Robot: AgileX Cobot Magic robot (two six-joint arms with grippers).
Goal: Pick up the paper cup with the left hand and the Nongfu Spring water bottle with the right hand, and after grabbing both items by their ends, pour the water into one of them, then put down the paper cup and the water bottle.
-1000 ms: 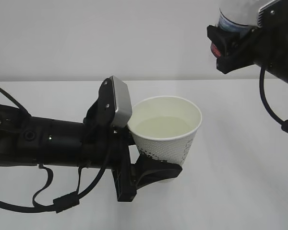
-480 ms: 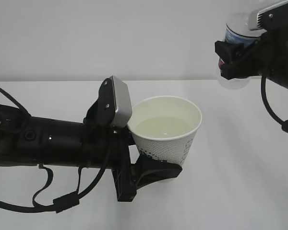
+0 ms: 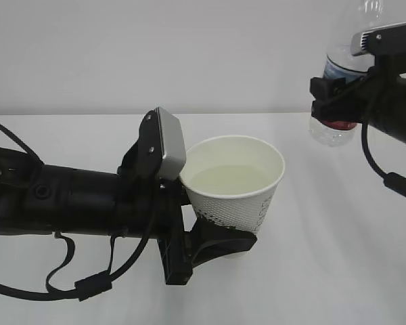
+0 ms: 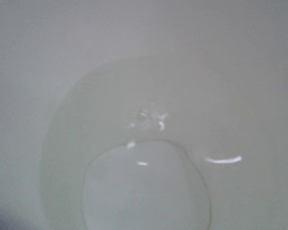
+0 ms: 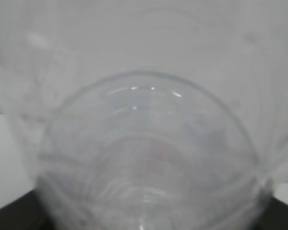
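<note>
1. The left hand (image 3: 213, 244) has its jaws clamped around the lower part of the paper cup (image 3: 233, 183), which it holds upright above the white table (image 3: 325, 271) at the middle of the scene.
2. The cup holds a pale pool of water (image 3: 231, 179), its level sitting well below the rim; the left wrist view looks straight down onto that water (image 4: 144, 182) and shows only faint glints on its surface.
3. The right hand (image 3: 335, 108) grips the Nongfu Spring water bottle (image 3: 342, 64) near its base, at the far right and well apart from the cup, with the bottle standing roughly upright and its base hanging just under the jaws.
4. The right wrist view is filled by the clear upper body of the bottle (image 5: 149, 158), so little else can be read there.
5. No stream is visible between bottle and cup, so the pour looks finished and the step in hand appears to be setting both things down.
6. To do it well, the cup should be kept level while it is lowered, since any tilt would spill the water.
7. The jaws should part only once the cup's base rests flat on the table.
8. The bottle should go down upright on bare table to the right, well clear of the cup, and be released only when it stands steady.
</note>
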